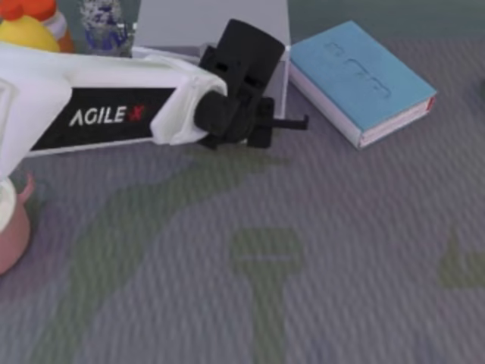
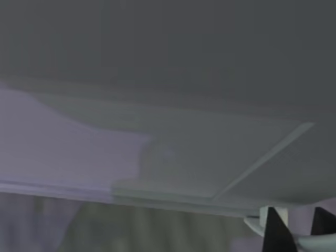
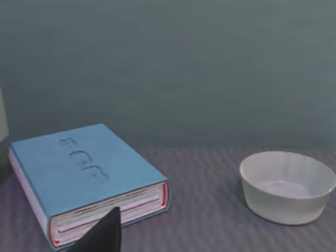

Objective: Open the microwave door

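Silver-grey box: the microwave (image 1: 212, 26) stands at the far edge of the table (image 1: 341, 250), partly hidden by my left arm (image 1: 98, 106).
Door: the microwave door (image 1: 282, 83) shows as a thin pale edge just right of the arm's black wrist; from above I cannot tell how far it is swung.
Front: the left wrist view looks at the outside of the microwave's front, partly pale purple.
Left gripper: the left gripper (image 1: 280, 123) is at the microwave's front right corner, its fingers (image 2: 275, 231) close together at the door's edge; whether they actually clamp the door I cannot tell.
Book: a light-blue book (image 1: 360, 80) lies just right of the microwave.
Bowl: a white bowl (image 3: 286, 186) sits beyond the book, farther from the microwave.
Right gripper: only one dark fingertip shows in its own view, near the book; its opening I cannot tell.
Cup: a pink cup (image 1: 11, 224) sits well left and forward of the microwave.
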Action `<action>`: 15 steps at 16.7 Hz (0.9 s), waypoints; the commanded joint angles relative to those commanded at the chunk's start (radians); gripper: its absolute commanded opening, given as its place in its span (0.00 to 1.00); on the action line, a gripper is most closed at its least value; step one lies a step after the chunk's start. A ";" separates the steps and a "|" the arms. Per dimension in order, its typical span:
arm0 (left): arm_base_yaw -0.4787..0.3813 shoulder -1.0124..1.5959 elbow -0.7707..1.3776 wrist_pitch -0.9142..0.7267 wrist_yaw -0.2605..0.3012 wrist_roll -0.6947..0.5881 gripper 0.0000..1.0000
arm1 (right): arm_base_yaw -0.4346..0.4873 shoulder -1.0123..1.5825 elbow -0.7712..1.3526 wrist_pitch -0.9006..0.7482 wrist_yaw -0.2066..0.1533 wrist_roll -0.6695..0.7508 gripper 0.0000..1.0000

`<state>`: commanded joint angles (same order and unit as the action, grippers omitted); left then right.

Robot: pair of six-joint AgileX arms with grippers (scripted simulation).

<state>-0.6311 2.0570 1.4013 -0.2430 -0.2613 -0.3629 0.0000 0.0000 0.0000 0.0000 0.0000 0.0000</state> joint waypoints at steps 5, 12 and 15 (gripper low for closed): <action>0.010 -0.023 -0.037 0.022 0.021 0.034 0.00 | 0.000 0.000 0.000 0.000 0.000 0.000 1.00; 0.010 -0.023 -0.037 0.022 0.021 0.034 0.00 | 0.000 0.000 0.000 0.000 0.000 0.000 1.00; 0.010 -0.023 -0.037 0.022 0.021 0.034 0.00 | 0.000 0.000 0.000 0.000 0.000 0.000 1.00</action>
<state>-0.6215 2.0337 1.3640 -0.2213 -0.2404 -0.3284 0.0000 0.0000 0.0000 0.0000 0.0000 0.0000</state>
